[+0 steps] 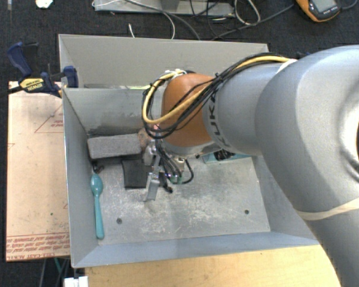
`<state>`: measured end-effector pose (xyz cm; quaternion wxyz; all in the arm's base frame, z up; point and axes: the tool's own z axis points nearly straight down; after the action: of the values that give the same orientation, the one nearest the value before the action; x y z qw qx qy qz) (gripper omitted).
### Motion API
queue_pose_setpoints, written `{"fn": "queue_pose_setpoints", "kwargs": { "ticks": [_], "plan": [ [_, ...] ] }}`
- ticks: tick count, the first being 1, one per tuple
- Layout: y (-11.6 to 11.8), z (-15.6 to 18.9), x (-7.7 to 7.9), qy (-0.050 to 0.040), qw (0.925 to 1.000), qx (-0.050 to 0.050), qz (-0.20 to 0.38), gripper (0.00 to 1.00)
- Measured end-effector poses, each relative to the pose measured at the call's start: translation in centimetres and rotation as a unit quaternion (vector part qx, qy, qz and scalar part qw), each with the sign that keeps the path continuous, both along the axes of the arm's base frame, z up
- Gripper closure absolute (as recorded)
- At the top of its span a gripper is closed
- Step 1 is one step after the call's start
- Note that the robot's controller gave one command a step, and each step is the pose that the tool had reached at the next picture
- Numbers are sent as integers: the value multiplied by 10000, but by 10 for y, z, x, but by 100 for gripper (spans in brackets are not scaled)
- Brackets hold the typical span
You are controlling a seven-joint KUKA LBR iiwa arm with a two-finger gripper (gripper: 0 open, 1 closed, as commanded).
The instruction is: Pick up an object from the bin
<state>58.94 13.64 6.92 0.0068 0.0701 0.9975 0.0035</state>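
Grey metal gripper (152, 189), shown low over the floor of the bin (215, 208). Whether it is open or closed cannot be told, as its tip is partly masked by wiring, and nothing is seen held in it.

The likeliest thing to be taken, a flat black piece (133, 173), lies left of the bin's centre, just beside the gripper at its 10 o'clock.

**Risk, as judged.**
- The black piece lies flat on the floor and offers little edge. It could be nudged towards 10 o'clock, against the grey foam block (113, 145) that it touches, rather than lifted.
- A further descent might bring the tip onto the bare floor.
- A blue thing (218, 155), half hidden at 2 o'clock, could be brushed by the wrist.
- The teal spoon (97, 205), at 9 o'clock along the left wall, is well apart and judged safe.

**Pose.** The arm is brought in from 3 o'clock. The orange wrist cover (188, 115) stands at 1 o'clock of the gripper, looped by yellow and black cables (148, 103). The tool is pointed steeply downward, tilted slightly towards 7 o'clock.
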Motion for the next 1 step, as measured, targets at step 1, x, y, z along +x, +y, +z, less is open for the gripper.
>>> {"fn": "queue_pose_setpoints", "kwargs": {
  "ticks": [1],
  "plan": [
    [-1,2,4,5,9939,27,-1101,100]
  ]
}}
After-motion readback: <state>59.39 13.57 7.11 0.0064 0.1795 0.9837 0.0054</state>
